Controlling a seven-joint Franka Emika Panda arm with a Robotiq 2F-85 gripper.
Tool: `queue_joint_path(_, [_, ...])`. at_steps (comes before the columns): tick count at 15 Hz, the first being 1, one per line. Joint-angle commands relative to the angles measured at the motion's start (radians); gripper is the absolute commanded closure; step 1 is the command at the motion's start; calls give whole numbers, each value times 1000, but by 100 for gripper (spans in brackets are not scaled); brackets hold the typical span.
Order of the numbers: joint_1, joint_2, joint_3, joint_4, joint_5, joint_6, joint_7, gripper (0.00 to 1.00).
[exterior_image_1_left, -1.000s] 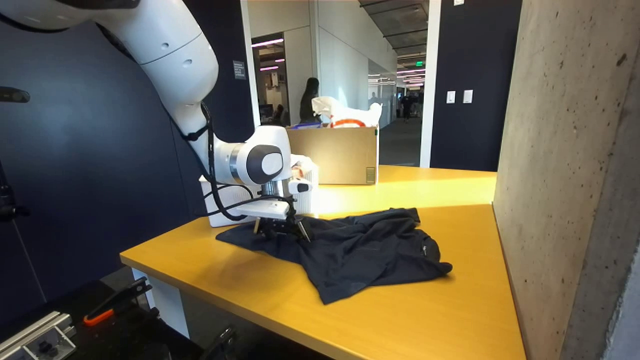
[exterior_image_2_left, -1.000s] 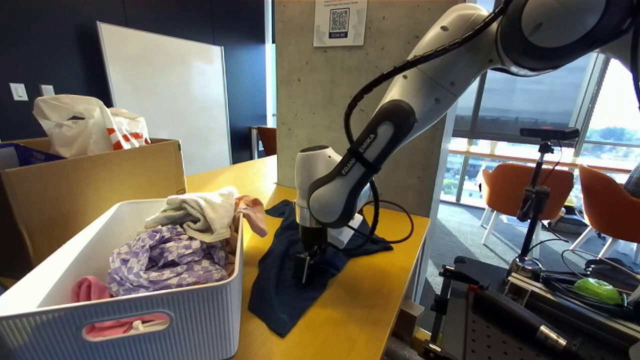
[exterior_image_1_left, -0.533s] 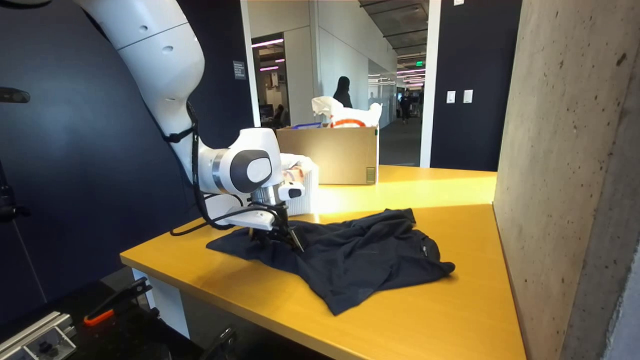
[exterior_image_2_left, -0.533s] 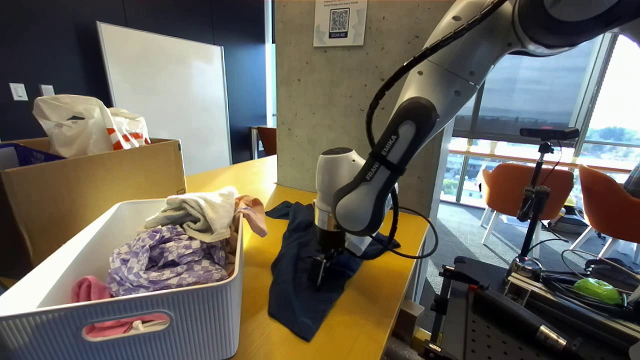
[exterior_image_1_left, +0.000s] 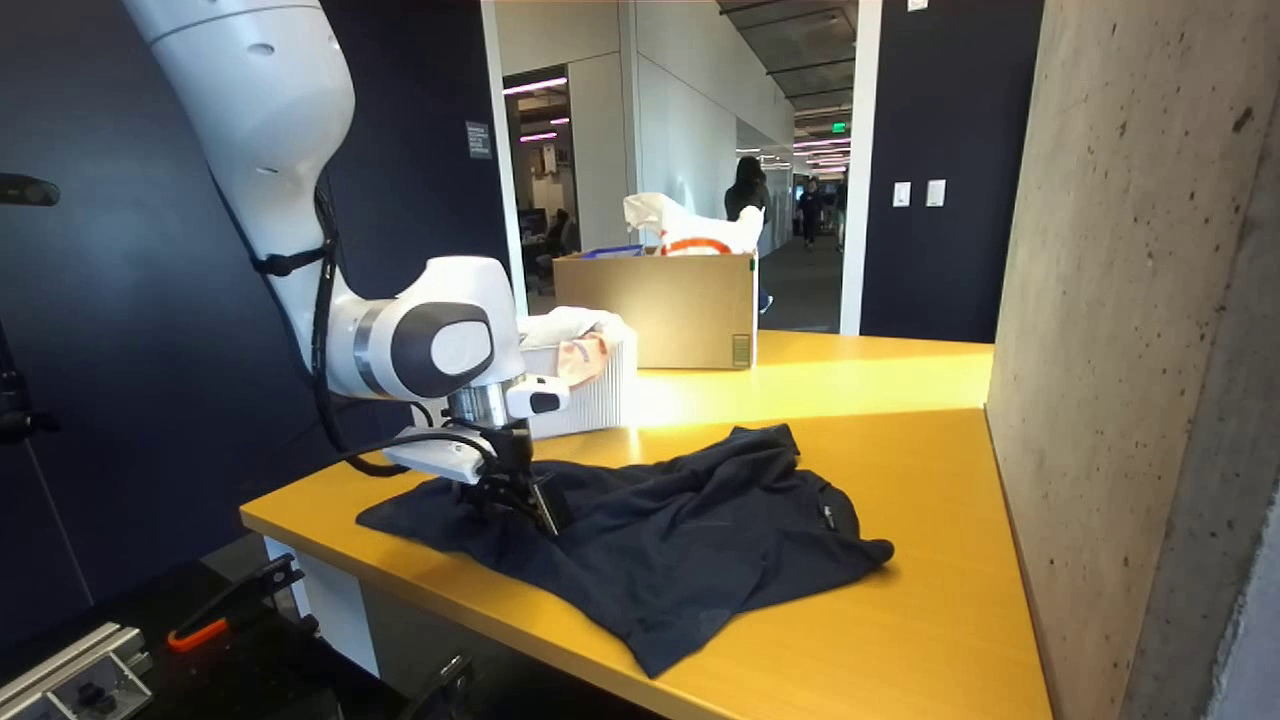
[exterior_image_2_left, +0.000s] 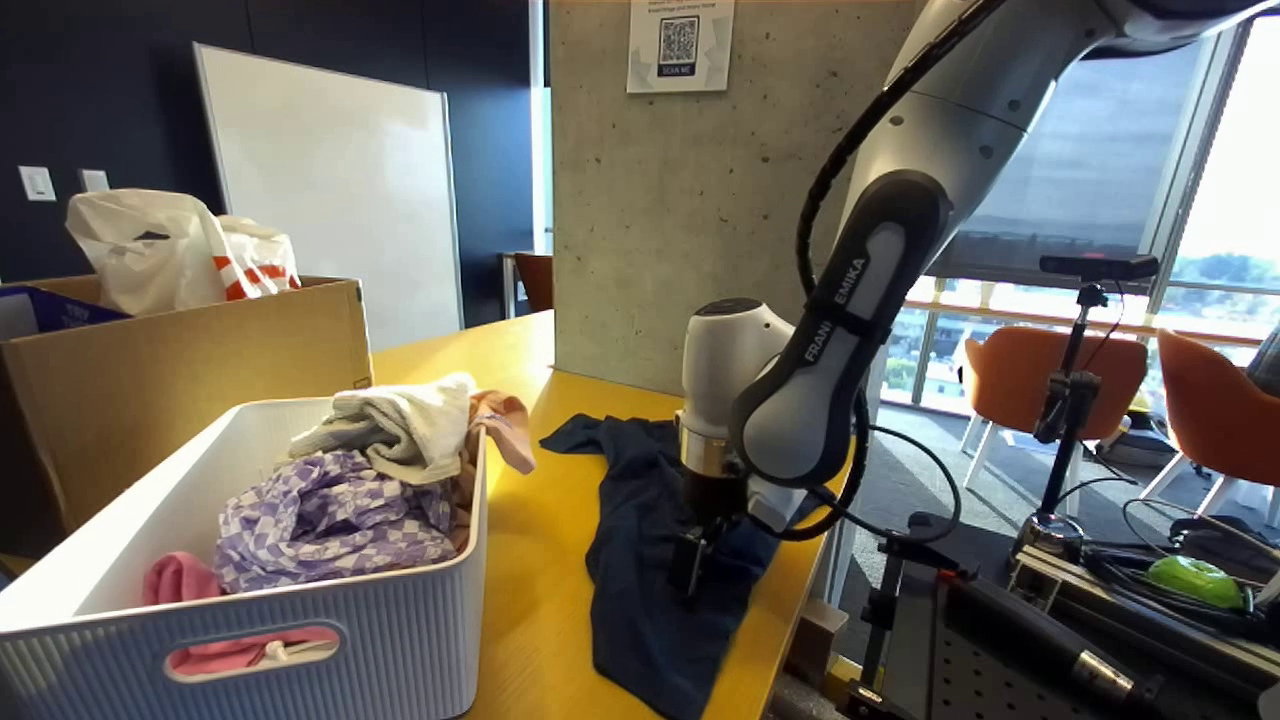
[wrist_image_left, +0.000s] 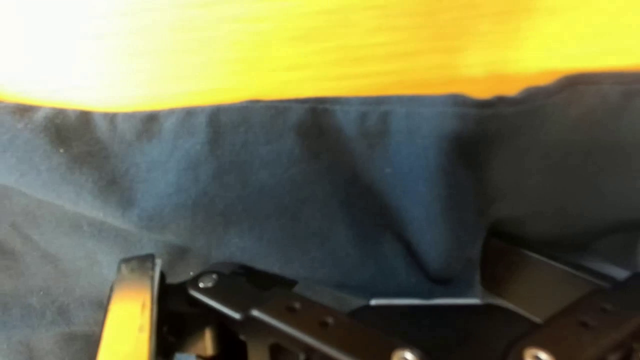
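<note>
A dark navy garment, rumpled, with a small label at one end, lies spread on the yellow table. My gripper points down onto the left part of the cloth, its fingers set apart and low against the fabric. In an exterior view the gripper sits over the middle of the garment. The wrist view has one finger at the lower left and creased cloth in front of the jaws. The other fingertip cannot be made out there; no fabric looks pinched.
A white ribbed bin of clothes stands beside the garment, with a cardboard box of plastic bags behind it. A concrete column borders the table. One garment corner lies by the table's front edge; a black cart stands beyond.
The arm has moved left in one exterior view and right in the other, staying low. The garment has slid along with it, its lower corner coming closer to the table's front edge.
</note>
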Motion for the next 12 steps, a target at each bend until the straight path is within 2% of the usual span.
queue_joint_path(1, [20,-92,-15,-104,0,9,46,0])
queue_joint_path(4, [14,-155,-44,-131,-19,29,51,0])
queue_joint_path(7, [-37,-182,-59,-94,-14,35,16,0])
queue_joint_path(12, [-187,-202,22,-8,69,51,-84,0])
